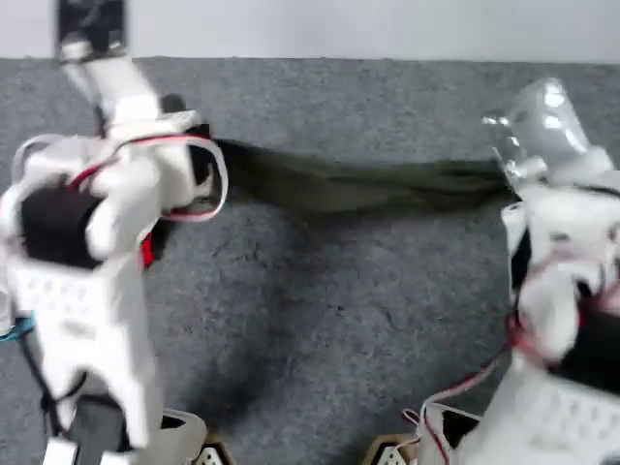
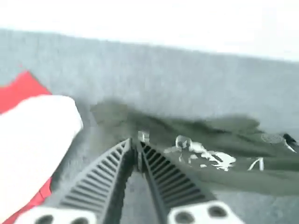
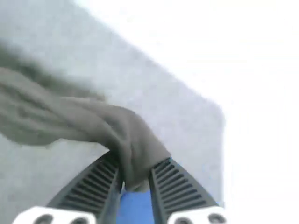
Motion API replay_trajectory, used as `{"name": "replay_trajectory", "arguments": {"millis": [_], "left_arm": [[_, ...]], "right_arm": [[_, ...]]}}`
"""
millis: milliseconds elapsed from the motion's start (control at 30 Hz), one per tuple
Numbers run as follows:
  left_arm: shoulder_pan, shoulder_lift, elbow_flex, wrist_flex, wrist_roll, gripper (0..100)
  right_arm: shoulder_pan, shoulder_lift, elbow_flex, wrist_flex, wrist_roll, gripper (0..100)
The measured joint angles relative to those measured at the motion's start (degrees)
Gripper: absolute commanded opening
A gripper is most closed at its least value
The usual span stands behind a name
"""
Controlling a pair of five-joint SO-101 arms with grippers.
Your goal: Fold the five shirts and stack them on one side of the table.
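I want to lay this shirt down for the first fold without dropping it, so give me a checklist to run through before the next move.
1. Left gripper shut on the edge of the dark olive-green fabric shirt: ok.
2. Right gripper shut on a bunched end of the shirt: ok.
3. Shirt stretched between the two grippers without sagging: ok.
4. Shirt spread flat enough to fold: not ok, it is gathered into a narrow band.
5. Shirt lifted off the grey felt table rather than dragging on it: cannot tell.
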Motion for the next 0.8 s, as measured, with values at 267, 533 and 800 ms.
{"name": "replay_trajectory", "arguments": {"millis": [267,533,800], "left_arm": [[-2.73,-9.05,-0.09,0.00,-3.87,1],[-3.25,-7.21,-0.09,0.00,-4.66,1],[9.41,-3.25,12.48,0.00,-4.66,13]], "right_arm": [[2.64,-9.32,0.26,-3.60,-3.78,1.0],[2.81,-9.76,0.53,-2.46,-4.13,1.0],[2.81,-9.58,9.58,-3.69,-4.13,1.0]]}}
